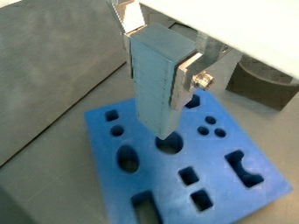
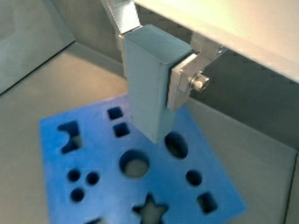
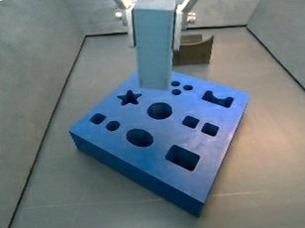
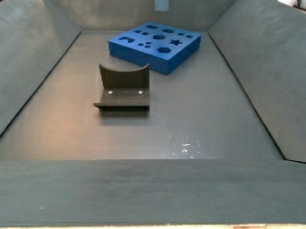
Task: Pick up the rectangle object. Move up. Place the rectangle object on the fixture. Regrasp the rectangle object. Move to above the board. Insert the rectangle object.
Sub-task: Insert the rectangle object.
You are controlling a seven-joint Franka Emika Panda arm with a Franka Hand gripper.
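Observation:
The rectangle object (image 1: 152, 87) is a light-blue block standing upright, also seen in a wrist view (image 2: 146, 96) and a side view (image 3: 157, 46). My gripper (image 1: 158, 52) is shut on its upper end, silver fingers (image 2: 184, 79) pressing on opposite faces. The gripper (image 3: 156, 1) hangs over the board (image 3: 111, 144), a deep-blue slab with cut-out holes. The block's lower end hangs well above the board (image 1: 158, 184) and its round and oval holes. The fixture (image 4: 123, 89) stands apart from the board (image 4: 149, 55).
Grey sloping walls enclose the floor on all sides. The fixture (image 3: 197, 48) sits behind the board near the back wall and shows past the board's corner in a wrist view (image 1: 263, 83). The gripper is out of frame and only the block's lower end shows in the side view with the fixture in front.

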